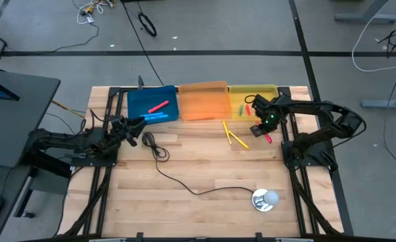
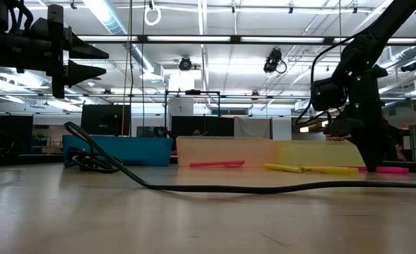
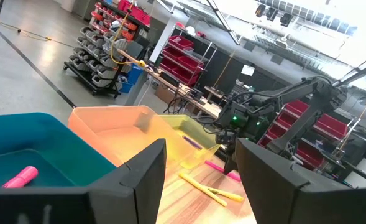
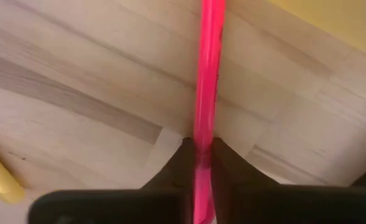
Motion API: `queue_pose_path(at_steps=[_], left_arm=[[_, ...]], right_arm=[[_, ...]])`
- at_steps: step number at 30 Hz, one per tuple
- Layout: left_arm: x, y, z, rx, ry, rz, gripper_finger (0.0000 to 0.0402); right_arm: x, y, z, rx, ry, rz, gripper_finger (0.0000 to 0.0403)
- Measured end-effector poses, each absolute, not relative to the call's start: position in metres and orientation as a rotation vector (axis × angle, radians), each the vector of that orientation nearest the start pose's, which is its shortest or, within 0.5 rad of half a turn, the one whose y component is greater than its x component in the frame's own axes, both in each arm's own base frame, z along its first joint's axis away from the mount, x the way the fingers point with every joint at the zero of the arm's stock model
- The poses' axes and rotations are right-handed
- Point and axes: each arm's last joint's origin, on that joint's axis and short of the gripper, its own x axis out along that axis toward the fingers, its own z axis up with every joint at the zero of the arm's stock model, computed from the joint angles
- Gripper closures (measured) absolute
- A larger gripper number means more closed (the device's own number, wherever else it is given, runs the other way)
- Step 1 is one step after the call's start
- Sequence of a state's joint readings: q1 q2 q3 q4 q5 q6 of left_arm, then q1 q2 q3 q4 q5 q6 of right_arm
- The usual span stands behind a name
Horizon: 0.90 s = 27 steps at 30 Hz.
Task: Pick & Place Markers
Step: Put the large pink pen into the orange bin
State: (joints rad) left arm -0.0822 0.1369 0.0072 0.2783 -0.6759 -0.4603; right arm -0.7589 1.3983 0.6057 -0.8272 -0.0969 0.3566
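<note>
The right claw [image 4: 199, 163] is pinched shut on a thin pink marker [image 4: 207, 74] lying on the wooden worktop [image 4: 77, 81]. The left claw [image 3: 198, 180] hangs half open, holding nothing.

Far edge crowded, near half of the bench mostly open

Three trays, blue [image 1: 152, 106], orange [image 1: 204, 101] and yellow [image 1: 254, 97], stand side by side along the far edge; just near of them lie two yellow markers [image 1: 236, 137], and the right claw [image 1: 263, 131] is down on the bench there, closed on a pink marker [image 4: 206, 93]. A black cable [image 1: 184, 180] snakes across the middle to a round silver-white object [image 1: 265, 199] near right. The left claw [image 1: 138, 126] hangs above the left side.
</note>
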Motion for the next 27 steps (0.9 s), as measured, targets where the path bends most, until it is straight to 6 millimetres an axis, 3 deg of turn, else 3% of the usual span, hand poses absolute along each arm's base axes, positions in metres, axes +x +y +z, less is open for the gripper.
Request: queue_pose_path(at_steps=[12,27], left_arm=[[0.1,0.01,0.181,-0.501,-0.274,0.551,0.0202],[0.1,0.01,0.181,-0.502,-0.275,0.551,0.0202]], right_arm=[[0.136,-0.125,0.138,0.988,1.412,-0.8,0.0388],[0.144,-0.118,0.186,1.008,1.545,-0.773,0.039]])
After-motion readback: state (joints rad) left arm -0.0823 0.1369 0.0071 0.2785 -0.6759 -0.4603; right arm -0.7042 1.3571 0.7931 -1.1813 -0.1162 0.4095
